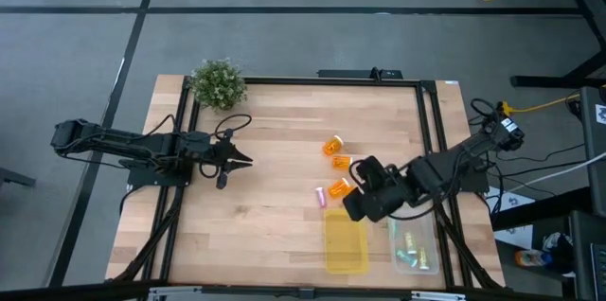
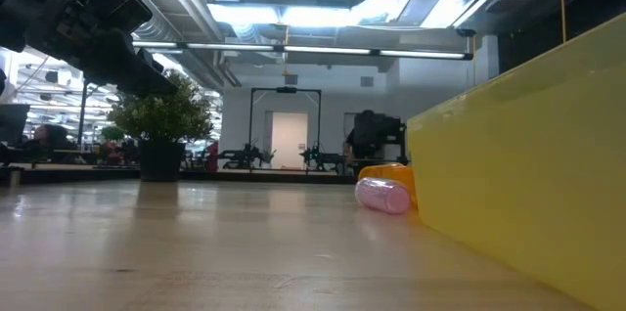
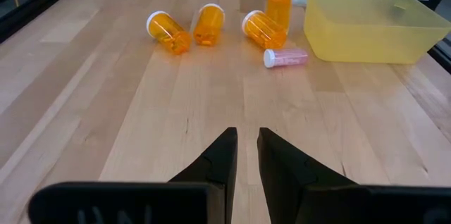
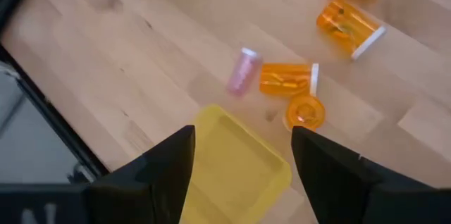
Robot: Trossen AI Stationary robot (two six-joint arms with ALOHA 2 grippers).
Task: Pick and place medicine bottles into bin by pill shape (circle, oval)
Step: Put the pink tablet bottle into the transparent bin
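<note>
Four orange bottles and a small pink one lie or stand on the table right of centre. They also show in the right wrist view: the pink bottle on its side, an orange bottle on its side and an orange bottle upright. My right gripper is open and empty, above the far end of the yellow bin. My left gripper hovers at the table's left, empty, its fingers a narrow gap apart.
A clear bin holding several pale bottles sits right of the yellow bin at the near edge. A potted green plant stands at the far left corner. Bare wood lies between the two arms.
</note>
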